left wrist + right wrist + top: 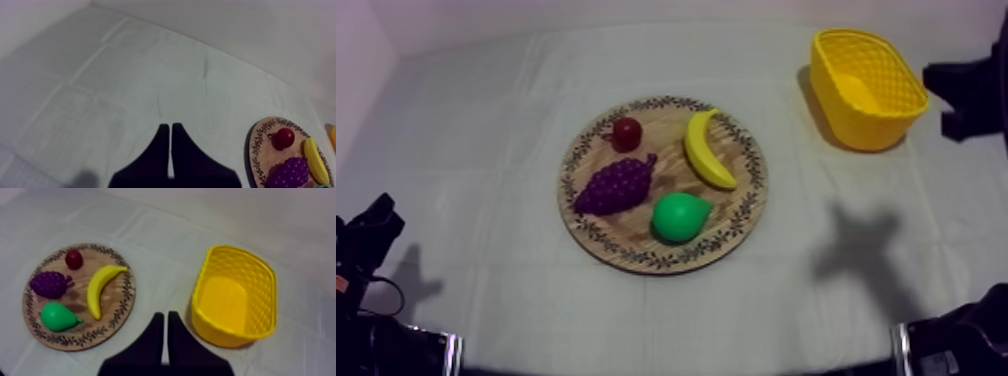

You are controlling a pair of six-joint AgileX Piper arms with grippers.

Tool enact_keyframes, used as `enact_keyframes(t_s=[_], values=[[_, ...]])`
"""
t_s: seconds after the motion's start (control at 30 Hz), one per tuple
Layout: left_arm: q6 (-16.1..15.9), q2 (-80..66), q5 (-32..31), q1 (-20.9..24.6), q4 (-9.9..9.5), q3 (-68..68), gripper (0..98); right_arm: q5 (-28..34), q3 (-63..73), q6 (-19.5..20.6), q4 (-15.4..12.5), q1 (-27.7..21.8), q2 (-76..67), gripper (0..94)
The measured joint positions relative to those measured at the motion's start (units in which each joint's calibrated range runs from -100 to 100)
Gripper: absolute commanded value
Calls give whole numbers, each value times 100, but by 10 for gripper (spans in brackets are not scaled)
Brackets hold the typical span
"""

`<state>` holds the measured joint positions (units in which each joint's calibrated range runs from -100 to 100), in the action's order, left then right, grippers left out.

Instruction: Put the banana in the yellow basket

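Left gripper [170, 126] clenched on nothing: two black fingers together as a narrow wedge, over bare cloth [125, 75], with the edge of the round wooden board [252, 145] off to one side, a little farther. Right gripper [165, 315] closed as well, nothing held, same narrow wedge, tips over the cloth, in front of the gap between board and yellow basket [225, 334], apart from both.

Farther on, in the top view, board at the centre of the frame, flat on the cloth. On its near part, pear [681, 217], green, close to the patterned rim. Just behind and to the left, bunch of grapes [616, 186], purple. At the right part of the board, banana [708, 150], lying flat, curved, one end near the pear, other end toward the far rim; touched by no gripper, not yet in the basket. At the far left part of the board, small red fruit [626, 133], just beside the stem of the grapes.

Farthest, at the upper right of the frame, basket standing upright on the cloth, open side up, well apart from the board.
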<state>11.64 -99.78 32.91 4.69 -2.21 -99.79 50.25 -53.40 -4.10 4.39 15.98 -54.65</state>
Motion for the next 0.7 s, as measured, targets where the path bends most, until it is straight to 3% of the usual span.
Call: enact_keyframes(t_s=[0.3,0.7], values=[[0,0,0,0,0,0,1,543,1374,529,404,749,1241,2],[0,0,0,0,0,0,1,1815,2606,1207,990,1706,2516,2]])
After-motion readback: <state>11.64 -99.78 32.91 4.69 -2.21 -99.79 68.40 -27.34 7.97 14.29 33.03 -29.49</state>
